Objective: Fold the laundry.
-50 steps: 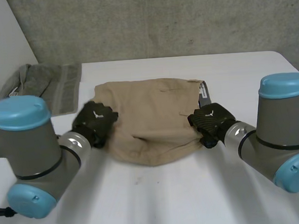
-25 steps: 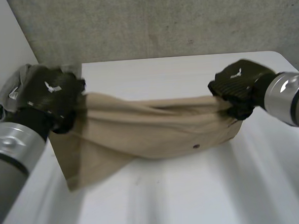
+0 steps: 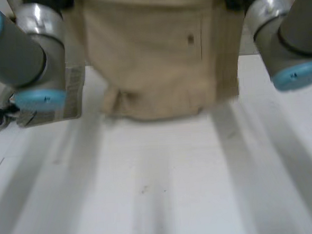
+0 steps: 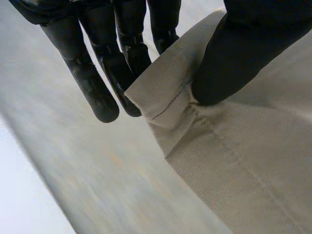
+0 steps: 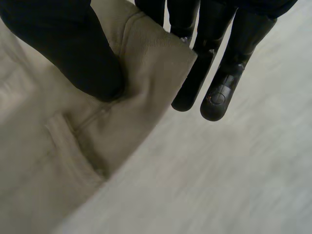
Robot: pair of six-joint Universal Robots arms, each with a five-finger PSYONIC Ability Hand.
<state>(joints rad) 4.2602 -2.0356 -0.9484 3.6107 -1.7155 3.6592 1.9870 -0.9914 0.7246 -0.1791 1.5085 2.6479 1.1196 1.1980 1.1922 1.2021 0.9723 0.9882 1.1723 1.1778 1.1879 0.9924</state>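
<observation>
A tan garment hangs spread out above the white table, with its lower hem just over the tabletop. Both arms are raised, one at each upper corner. My left hand pinches one top corner of the tan garment between its thumb and its fingers, right at a stitched seam. My right hand pinches the other top corner of the garment the same way, thumb on the cloth and fingers behind its edge.
A grey-green towel lies at the table's back left, partly behind my left arm. My right arm stands at the garment's other side. A grey wall runs behind the table.
Both hands have lifted the garment off the table and pulled its top edge taut. It now hangs flat between them instead of lying crumpled.
</observation>
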